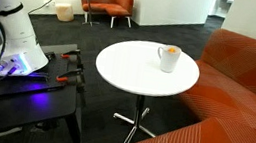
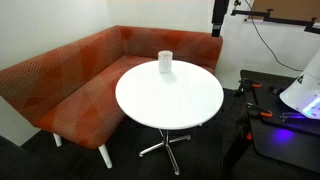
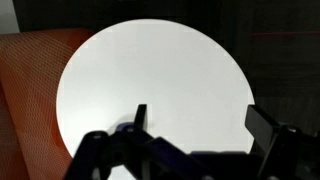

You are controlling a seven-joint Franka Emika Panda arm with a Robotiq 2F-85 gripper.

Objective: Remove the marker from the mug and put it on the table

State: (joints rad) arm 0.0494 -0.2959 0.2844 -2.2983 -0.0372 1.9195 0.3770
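Observation:
The white mug [image 1: 168, 58] stands upright near the far edge of the round white table [image 1: 133, 74]. It also shows in an exterior view [image 2: 165, 62] on the table [image 2: 170, 100]. The orange marker [image 1: 171, 49] sticks up inside the mug. In the wrist view my gripper [image 3: 200, 125] is open and empty, its two dark fingers spread wide above the white table top [image 3: 150, 70]. The mug and marker are out of the wrist view. The gripper itself shows at the top edge of both exterior views.
An orange corner sofa [image 1: 252, 89] [image 2: 80, 80] wraps round the table and shows at the left of the wrist view [image 3: 25, 90]. The black workbench [image 1: 24, 92] [image 2: 290, 135] with the robot base and red-handled tools stands beside the table. An orange armchair [image 1: 112, 7] stands far back.

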